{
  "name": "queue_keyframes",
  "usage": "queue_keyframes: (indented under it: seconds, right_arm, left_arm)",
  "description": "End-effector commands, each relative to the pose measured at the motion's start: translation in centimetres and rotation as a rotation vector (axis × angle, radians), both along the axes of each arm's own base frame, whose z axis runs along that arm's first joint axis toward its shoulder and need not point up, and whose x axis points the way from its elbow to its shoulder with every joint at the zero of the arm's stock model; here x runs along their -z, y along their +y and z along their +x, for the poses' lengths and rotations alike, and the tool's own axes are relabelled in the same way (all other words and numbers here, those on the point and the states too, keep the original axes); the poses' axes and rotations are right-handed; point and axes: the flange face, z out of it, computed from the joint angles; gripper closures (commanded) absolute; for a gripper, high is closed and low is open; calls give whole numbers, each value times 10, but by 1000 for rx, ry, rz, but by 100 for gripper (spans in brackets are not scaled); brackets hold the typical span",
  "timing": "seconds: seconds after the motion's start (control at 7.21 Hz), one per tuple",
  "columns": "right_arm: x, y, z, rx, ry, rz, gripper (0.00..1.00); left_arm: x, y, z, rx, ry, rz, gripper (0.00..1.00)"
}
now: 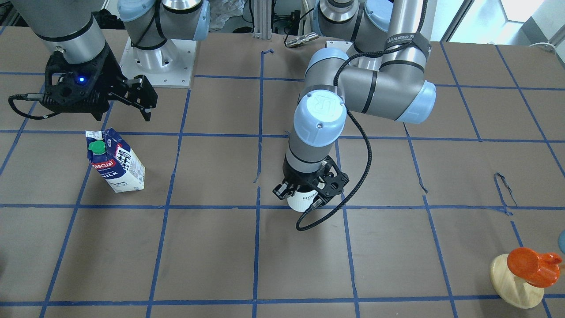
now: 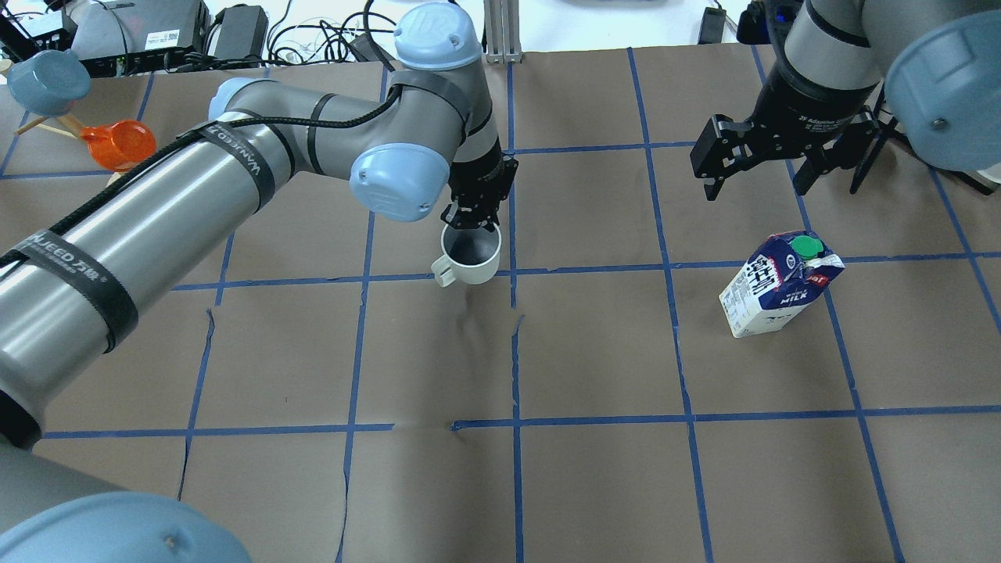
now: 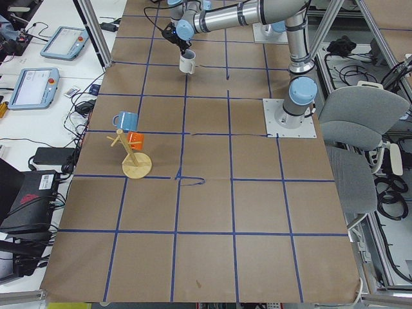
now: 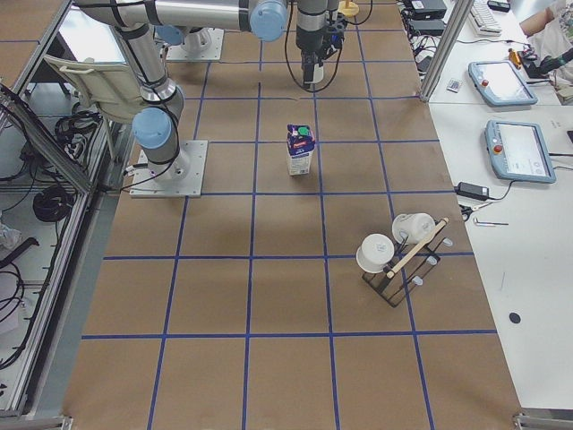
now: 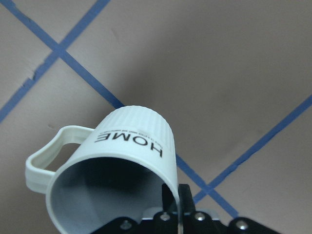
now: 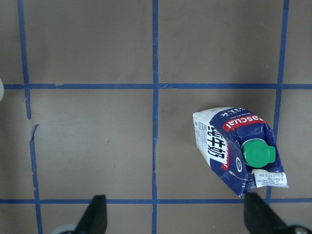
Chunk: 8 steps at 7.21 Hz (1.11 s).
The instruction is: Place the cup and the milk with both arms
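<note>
The white cup (image 2: 469, 262) with "HOME" lettering hangs upright from my left gripper (image 2: 471, 219), which is shut on its rim near the table's middle. It also shows in the front view (image 1: 302, 201) and the left wrist view (image 5: 126, 151). Its base is clear of the table. The milk (image 2: 778, 293), a blue and white carton with a green cap, stands on the table. It also shows in the front view (image 1: 117, 161) and the right wrist view (image 6: 234, 146). My right gripper (image 2: 756, 188) is open and empty, raised just beyond the carton.
A wooden mug tree (image 1: 516, 282) with an orange mug (image 2: 117, 145) and a blue mug (image 2: 39, 78) stands at the far left corner. A rack with white cups (image 4: 394, 260) stands at the table's right end. Blue tape lines grid the brown table (image 2: 594, 352).
</note>
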Motion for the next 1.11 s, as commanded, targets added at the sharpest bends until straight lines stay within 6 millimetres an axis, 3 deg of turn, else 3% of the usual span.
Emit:
queue_keyframes:
  seconds: [0.0,0.28,0.69,0.83,0.97]
  right_arm:
    - [0,0,0,0,0,0,0]
    - [-1,-3,-6,-21,2,-9,0]
    - [2,-15,-108,-27,-3,1,0]
    - [12,-31,-130,-3,9,-33,0]
    - [32,-45,-136,0,23,-23,0]
  left_arm:
    - [15,9,-24,-17,25,54,100]
    - [28,10,-26,-43,37,92,100]
    - [47,12,-27,-43,40,126,100]
    - [49,11,-27,-45,40,126,83]
    - [48,11,-27,-49,41,127,1]
